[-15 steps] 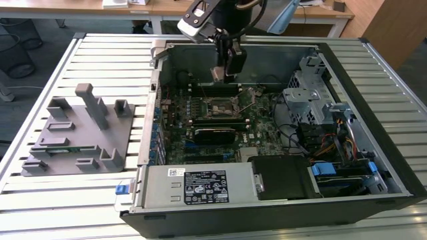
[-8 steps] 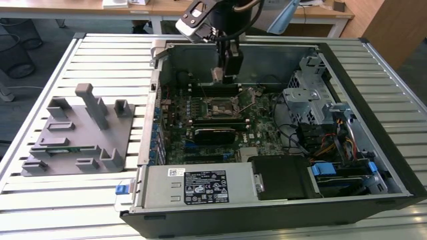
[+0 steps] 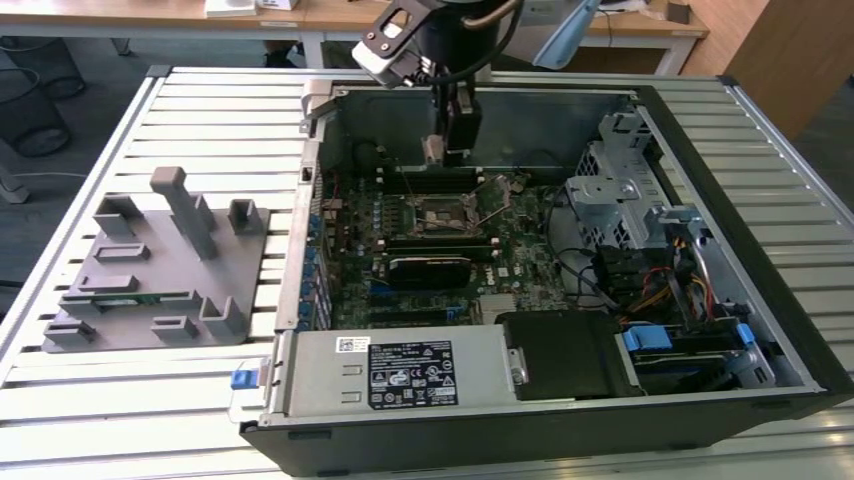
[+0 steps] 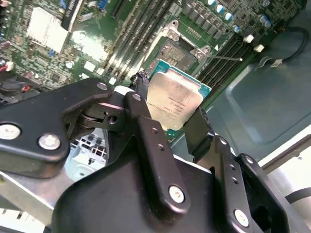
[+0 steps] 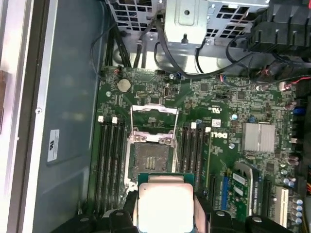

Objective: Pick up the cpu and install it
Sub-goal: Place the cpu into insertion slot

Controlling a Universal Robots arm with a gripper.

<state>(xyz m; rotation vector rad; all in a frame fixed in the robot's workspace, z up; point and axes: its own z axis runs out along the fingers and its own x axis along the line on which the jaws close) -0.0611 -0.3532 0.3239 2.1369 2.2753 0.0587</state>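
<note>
Inside an open desktop computer case (image 3: pixel 787 250), the arm's gripper (image 3: pixel 451 145) is clamped on the cpu (image 4: pixel 175 102). Its black fingers (image 4: pixel 146 131) press two opposite edges of the chip. The cpu, silver-grey top facing the wrist cameras, hangs in the air above the green motherboard (image 5: pixel 218 97). It is close to the open cpu socket (image 5: pixel 150 155) but not seated in it.

The chip looks light, stiff and flat. Its smooth metal top would likely be slippery and its underside fragile, so the edges seem the right place to hold it.

The socket's hinged metal frame (image 5: pixel 154 121) is swung open, and memory slots (image 5: pixel 109 160) flank the socket on both sides. A drive cage (image 3: pixel 607 190) with cables stands near. A grey parts fixture (image 3: pixel 147 270) lies outside the case, well apart.
</note>
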